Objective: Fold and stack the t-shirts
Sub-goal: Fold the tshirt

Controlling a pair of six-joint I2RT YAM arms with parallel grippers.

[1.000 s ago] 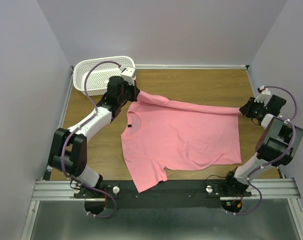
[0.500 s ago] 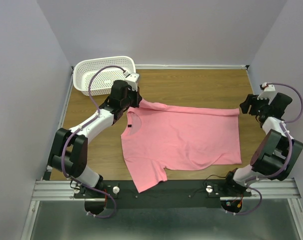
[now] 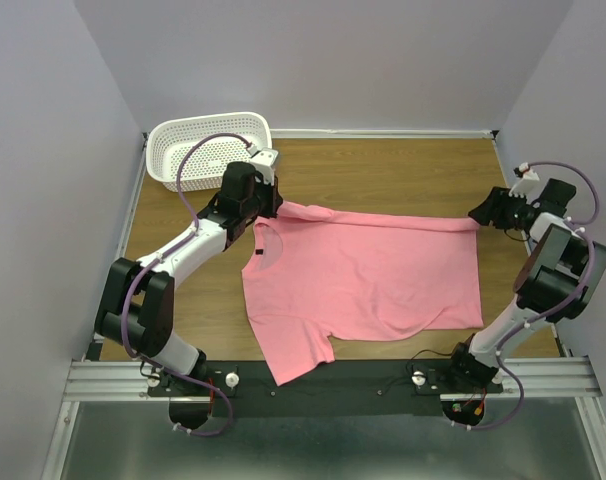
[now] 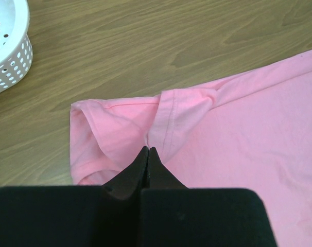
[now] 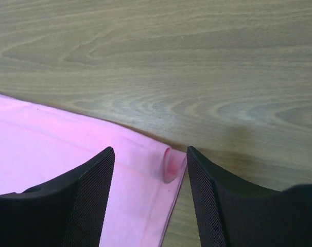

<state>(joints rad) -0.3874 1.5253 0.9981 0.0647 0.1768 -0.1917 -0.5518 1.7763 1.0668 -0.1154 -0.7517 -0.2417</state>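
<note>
A salmon-pink t-shirt (image 3: 363, 275) lies spread on the wooden table, collar to the left, its far edge folded over in a narrow strip. My left gripper (image 3: 267, 202) is raised at the far-left shoulder. In the left wrist view its jaws (image 4: 147, 149) are shut, pinching a fold of the sleeve (image 4: 120, 128). My right gripper (image 3: 480, 214) is at the shirt's far-right corner. In the right wrist view it stands open (image 5: 148, 150) above the hem corner (image 5: 169, 164), which curls up between the fingers without touching them.
A white perforated basket (image 3: 198, 150) stands at the far-left corner, close behind my left gripper; its rim (image 4: 9, 56) shows in the left wrist view. Bare wooden table (image 3: 403, 170) stretches behind the shirt. Grey walls close in on three sides.
My right gripper has opened, let go of the shirt's far-right corner and moved forward a little. My left gripper has lowered the sleeve; the folded edge is still held up at its left end.
</note>
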